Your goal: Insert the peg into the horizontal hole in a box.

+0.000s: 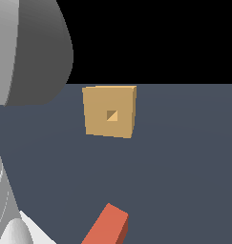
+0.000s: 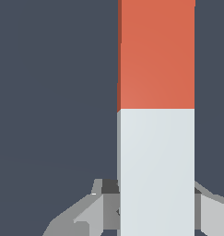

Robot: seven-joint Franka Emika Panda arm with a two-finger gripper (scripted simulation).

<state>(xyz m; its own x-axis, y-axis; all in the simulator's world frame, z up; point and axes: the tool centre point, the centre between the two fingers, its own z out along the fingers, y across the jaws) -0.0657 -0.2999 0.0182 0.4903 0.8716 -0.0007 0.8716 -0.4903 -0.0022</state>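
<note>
The tan box (image 1: 109,111) stands on the dark grey floor in the middle of the exterior view, with its small square hole (image 1: 111,115) facing the camera. The orange-red peg (image 1: 108,228) shows at the bottom edge of that view, its square end pointing up towards the box and well short of it. In the wrist view the peg (image 2: 156,55) is orange-red at the far half and white at the near half. My gripper (image 2: 152,205) straddles the white half, its fingers (image 2: 109,203) flush against the peg's sides. The gripper is hidden in the exterior view.
Large grey-white arm links (image 1: 31,47) fill the exterior view's left side, and more of the arm (image 1: 12,224) sits at the bottom left. The dark grey floor (image 1: 184,167) spreads around the box and peg.
</note>
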